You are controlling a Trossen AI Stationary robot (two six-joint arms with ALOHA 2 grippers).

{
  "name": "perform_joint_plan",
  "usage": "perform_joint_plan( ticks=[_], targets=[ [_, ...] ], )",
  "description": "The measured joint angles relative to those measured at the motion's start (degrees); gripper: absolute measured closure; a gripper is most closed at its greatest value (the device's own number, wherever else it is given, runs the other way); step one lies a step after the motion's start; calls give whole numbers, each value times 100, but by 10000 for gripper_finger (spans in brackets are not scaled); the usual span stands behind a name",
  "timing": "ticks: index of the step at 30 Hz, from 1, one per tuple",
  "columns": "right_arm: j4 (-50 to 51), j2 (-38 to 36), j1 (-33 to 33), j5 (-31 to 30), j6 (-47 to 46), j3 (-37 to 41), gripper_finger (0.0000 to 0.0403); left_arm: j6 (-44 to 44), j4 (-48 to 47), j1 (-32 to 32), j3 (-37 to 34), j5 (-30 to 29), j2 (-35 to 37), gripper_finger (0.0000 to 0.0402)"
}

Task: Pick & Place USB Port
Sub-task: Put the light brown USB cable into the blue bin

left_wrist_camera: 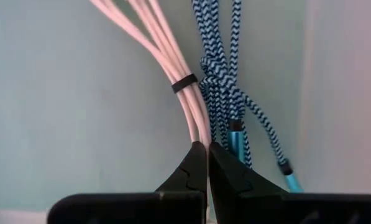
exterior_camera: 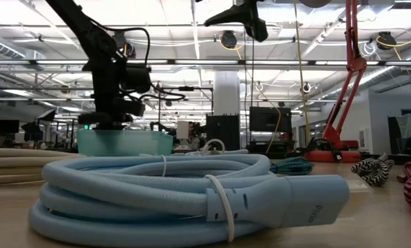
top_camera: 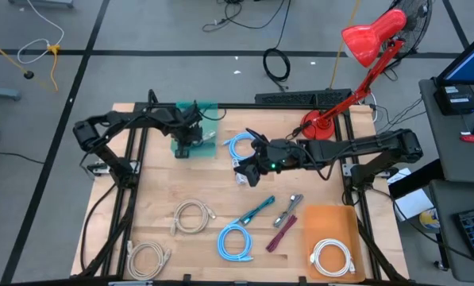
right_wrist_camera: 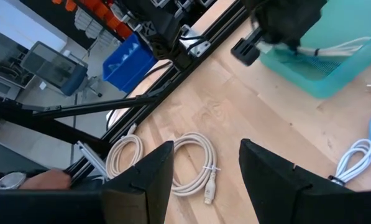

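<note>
Item: left gripper (left_wrist_camera: 207, 149), inside teal bin (top_camera: 206, 135) at table's 11 o'clock. Jaws pinched together on pale pink cable bundle (left_wrist_camera: 173, 68); blue-black braided cable (left_wrist_camera: 225, 81) lies just beside it.

Item: right gripper (top_camera: 248, 168), raised over table centre, near light blue coil (top_camera: 240, 145). Fingers apart, holding nothing.

Risk: if bundle not released cleanly, lifting left arm could drag it back out; braided neighbour may snag too.

Remaining on table: cream coils (top_camera: 190, 214), blue coil at 6 o'clock (top_camera: 235, 241).

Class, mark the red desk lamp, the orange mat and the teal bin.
red desk lamp (top_camera: 365, 41), high view, on its shade.
orange mat (top_camera: 325, 222), high view, bare upper part.
teal bin (top_camera: 207, 108), high view, far rim.
</note>
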State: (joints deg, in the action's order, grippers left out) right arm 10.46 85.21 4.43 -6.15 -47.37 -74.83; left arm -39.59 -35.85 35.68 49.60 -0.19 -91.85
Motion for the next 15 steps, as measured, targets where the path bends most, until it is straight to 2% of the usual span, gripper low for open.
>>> perform_joint_plan(
  ticks=[3, 7, 12, 15],
  targets=[
    [0, 0, -59, 2, 4, 0, 232, -36, -48, -155, 0, -50, 0, 401],
    [-17, 0, -105, 12, 4, 0, 232, 106, -57, -289, 0, -412, 0, 397],
    [-148, -2, -105, 15, 6, 0, 232, 407, -45, -309, 0, -802, 2, 371],
    [-166, -2, -105, 17, 6, 0, 232, 568, -59, -309, 0, -831, 2, 354]
  ],
)
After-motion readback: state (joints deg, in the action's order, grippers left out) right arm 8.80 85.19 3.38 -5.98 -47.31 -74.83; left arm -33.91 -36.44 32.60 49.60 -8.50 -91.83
